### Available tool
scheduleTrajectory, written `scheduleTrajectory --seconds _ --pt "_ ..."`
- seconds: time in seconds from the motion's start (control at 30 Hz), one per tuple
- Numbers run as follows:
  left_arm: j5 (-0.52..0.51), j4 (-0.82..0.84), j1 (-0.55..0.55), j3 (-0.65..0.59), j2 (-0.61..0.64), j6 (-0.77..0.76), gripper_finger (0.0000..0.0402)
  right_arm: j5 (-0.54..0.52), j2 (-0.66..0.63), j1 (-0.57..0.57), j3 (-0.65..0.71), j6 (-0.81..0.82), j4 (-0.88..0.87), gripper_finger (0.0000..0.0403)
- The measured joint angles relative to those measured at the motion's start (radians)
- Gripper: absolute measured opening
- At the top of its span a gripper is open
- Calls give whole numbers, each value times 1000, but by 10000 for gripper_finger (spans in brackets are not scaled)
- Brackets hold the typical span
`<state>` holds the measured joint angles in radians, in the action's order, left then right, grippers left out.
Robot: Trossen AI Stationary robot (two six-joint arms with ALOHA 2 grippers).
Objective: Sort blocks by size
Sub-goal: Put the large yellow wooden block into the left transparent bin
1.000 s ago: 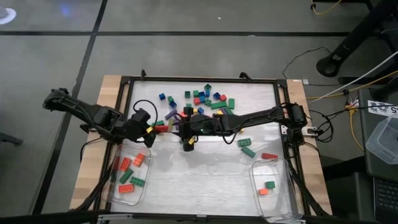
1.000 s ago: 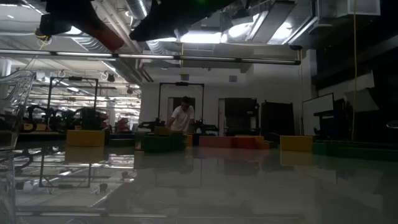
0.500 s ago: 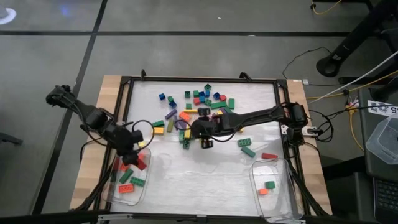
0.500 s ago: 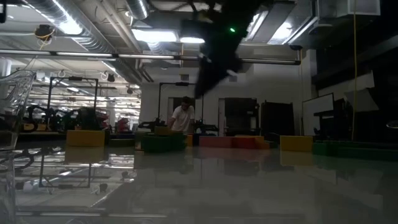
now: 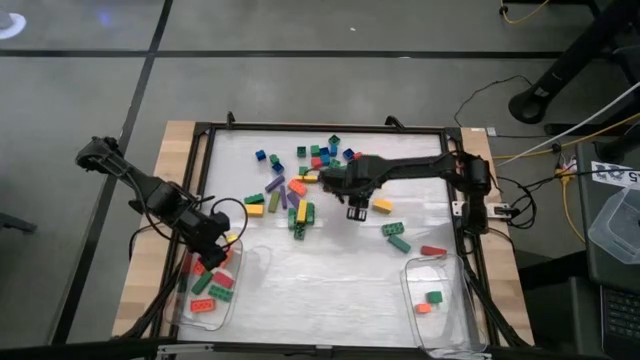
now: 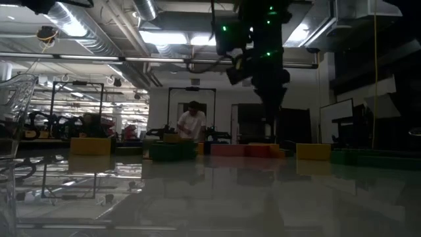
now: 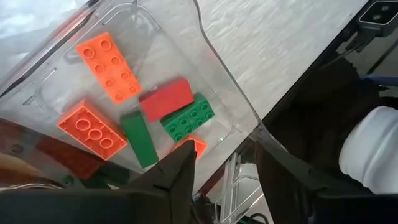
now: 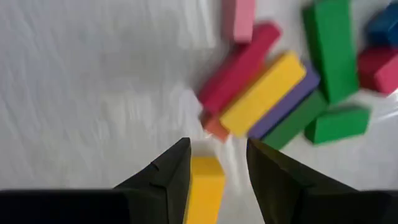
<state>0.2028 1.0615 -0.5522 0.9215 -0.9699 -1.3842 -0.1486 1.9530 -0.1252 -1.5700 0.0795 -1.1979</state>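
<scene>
Many coloured blocks lie loose on the table's far middle. My left gripper hangs open over the clear left tub. Inside it, red, orange and green blocks rest flat on the floor. My right gripper points down, open, above the table. A yellow block shows between its fingers, close to one finger and with bare table on its other side. In the high view, the same yellow block lies just right of that gripper.
A second clear tub at the near right holds a green and an orange block. Two green blocks and a red one lie right of centre. A black frame rims the table. A person stands far behind.
My left gripper has gone toward the near left corner and tipped down over the left tub. The red block that travelled with it now lies in the tub. My right gripper has swung toward the table's right edge and tipped from slanting to pointing down.
</scene>
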Motion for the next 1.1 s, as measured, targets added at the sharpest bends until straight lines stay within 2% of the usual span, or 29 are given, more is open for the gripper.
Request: scheduleTrajectory --seconds 0.27,0.47,0.97,1.1 --pt "-7 1 0 0 0 34 150 111 -2 -86 138 3 -27 156" --pt "-10 1 0 0 0 93 152 183 -6 -92 238 6 -31 156" --pt "-58 1 0 0 0 109 152 206 -5 -91 276 6 15 157" --pt "-59 1 0 0 0 109 153 202 -4 -91 276 53 16 157"
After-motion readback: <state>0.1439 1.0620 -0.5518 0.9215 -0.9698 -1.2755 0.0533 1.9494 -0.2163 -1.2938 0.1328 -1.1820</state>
